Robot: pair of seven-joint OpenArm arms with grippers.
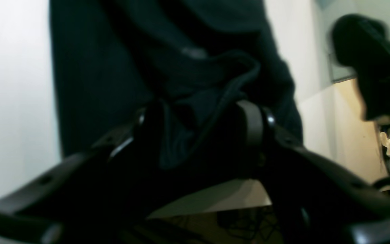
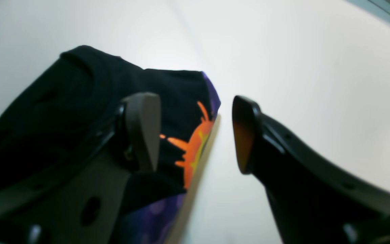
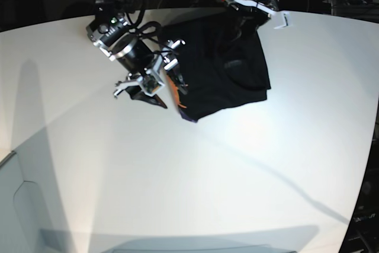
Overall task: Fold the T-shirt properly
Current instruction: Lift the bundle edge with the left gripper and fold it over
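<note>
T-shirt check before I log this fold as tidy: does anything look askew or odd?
Yes. The T-shirt lies in a rumpled, uneven heap with bunched folds, and its orange and purple print peeks out at the edge by the right gripper.

Blur is softening the bunched black cloth T-shirt (image 1: 195, 112) in the left wrist view, hiding whether the left gripper's black fingers (image 1: 254, 125) are pinching it; the right wrist view's bottom edge is cropping its purple-and-orange print (image 2: 195, 149).
</note>
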